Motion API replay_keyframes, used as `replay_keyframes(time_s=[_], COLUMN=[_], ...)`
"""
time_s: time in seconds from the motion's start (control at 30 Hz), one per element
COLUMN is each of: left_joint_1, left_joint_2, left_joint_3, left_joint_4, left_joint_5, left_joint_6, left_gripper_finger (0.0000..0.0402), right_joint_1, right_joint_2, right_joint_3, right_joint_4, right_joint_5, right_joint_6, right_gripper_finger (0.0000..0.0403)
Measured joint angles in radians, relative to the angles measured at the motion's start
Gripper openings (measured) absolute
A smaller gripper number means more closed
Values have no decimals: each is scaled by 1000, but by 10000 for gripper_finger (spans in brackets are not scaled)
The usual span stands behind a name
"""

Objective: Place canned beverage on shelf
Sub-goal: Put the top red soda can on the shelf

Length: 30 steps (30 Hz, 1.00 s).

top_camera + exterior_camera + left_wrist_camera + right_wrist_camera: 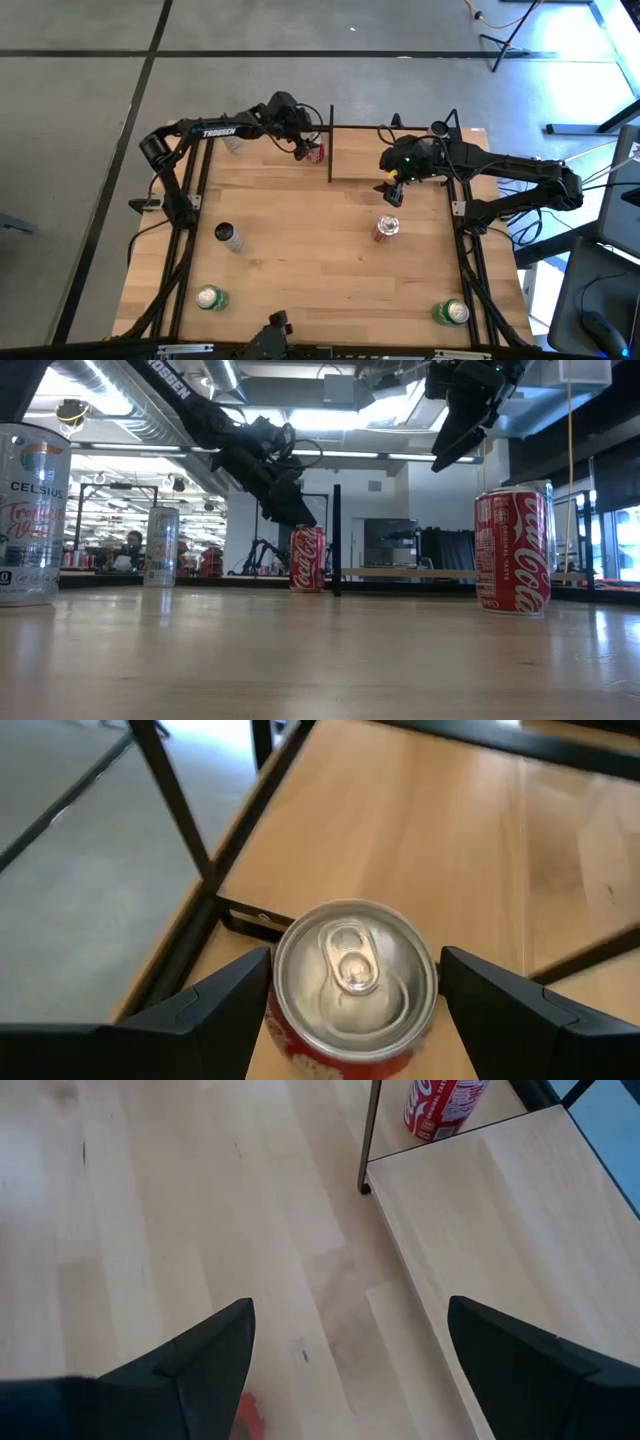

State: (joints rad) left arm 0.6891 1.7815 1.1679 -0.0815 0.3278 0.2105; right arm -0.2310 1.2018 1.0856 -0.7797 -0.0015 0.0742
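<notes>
The left gripper [308,150] is reaching low across the far edge, fingers partly open, while the right gripper [392,190] is hanging raised, fingers parted.

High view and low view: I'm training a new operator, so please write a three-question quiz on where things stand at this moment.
1. True or false: the far red can stands on the shelf board.
2. Which gripper is at that can? A) left B) right C) neither
3. How many red cans are on the tabletop?

Key
1. False. It stands upright on the tabletop, just beside the shelf's post.
2. A. The left gripper is open and straddles the can's top. The right gripper hangs open above the tabletop near the shelf's front edge.
3. Two: the far red can and the near red can.
</notes>
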Motion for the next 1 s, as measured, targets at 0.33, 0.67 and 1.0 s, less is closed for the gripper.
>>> replay_keyframes(time_s=[0.33, 0.67, 1.0], left_joint_1=[-23, -24, -45], left_joint_2=[16, 16, -11], left_joint_3=[0, 2, -1], left_joint_4=[-14, -50, -72], left_joint_5=[-40, -62, -92], left_joint_6=[60, 52, -15], left_gripper_finger=[281, 253, 196], right_joint_1=[0, 2, 2], right_joint_2=[0, 0, 0], right_joint_3=[0, 0, 0], right_joint_4=[-1, 0, 0], right_joint_5=[9, 9, 9], right_joint_6=[-1, 5, 6], right_gripper_finger=[319, 319, 319])
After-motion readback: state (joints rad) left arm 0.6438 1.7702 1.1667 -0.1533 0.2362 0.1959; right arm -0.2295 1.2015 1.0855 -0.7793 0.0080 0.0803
